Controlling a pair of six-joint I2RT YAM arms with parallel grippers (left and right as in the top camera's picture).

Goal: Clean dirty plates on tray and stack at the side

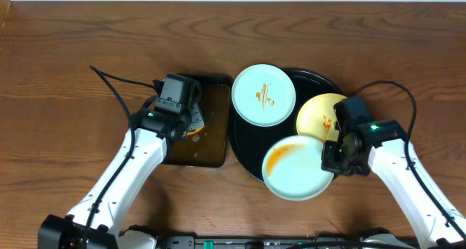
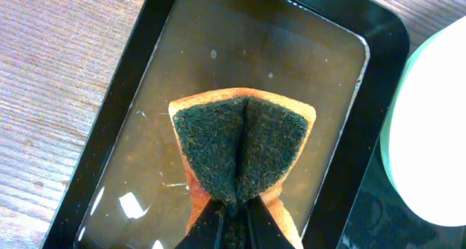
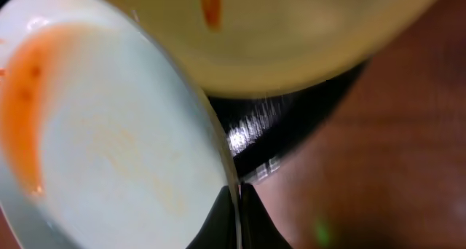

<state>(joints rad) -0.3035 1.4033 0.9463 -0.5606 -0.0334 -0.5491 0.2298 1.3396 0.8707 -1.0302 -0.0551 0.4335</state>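
Dark wood table (image 1: 58,60), nothing on it but two trays. Both arms are loaded, wipe not started.

Nearest: right gripper (image 3: 237,212) is pinched shut on the rim of the front mint plate (image 1: 295,169), smear side up, overhanging the round black tray (image 1: 244,143). Edge grip likely keeps the face free for wiping. The wrist view is blurred, but the plate is lifted off the tray. Left gripper (image 2: 233,212) is clamped on the folded sponge (image 2: 244,143), green scourer showing, over shallow water in the rectangular tray (image 2: 138,81), presumably wetting it. Further back: yellow plate (image 1: 320,114) and second mint plate (image 1: 263,95), both streaked. No clean stack yet.
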